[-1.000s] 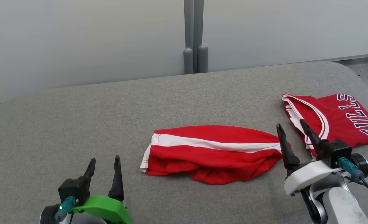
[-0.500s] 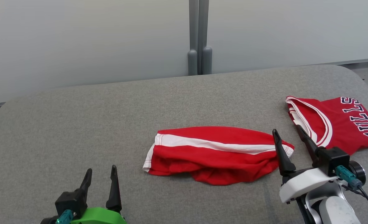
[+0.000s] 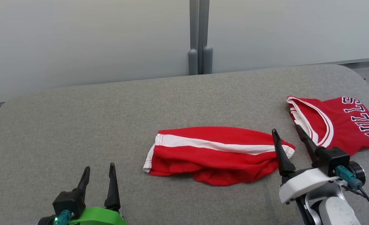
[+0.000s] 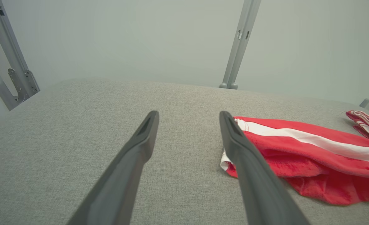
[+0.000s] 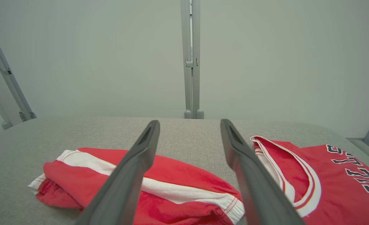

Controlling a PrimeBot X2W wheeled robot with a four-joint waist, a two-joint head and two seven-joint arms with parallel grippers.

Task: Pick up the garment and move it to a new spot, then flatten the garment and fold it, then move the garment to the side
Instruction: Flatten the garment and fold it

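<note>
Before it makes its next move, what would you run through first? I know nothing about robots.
1. Is the left gripper open and empty? Ok.
2. Is the right gripper open and empty? Ok.
3. Are the red shorts lying flat? Not ok, their near edge is bunched.
4. Is the red jersey apart from the shorts? Ok, a strip of the grey table shows between them.
5. Is the right gripper touching the shorts' end or hovering above it? Hovering above it.
</note>
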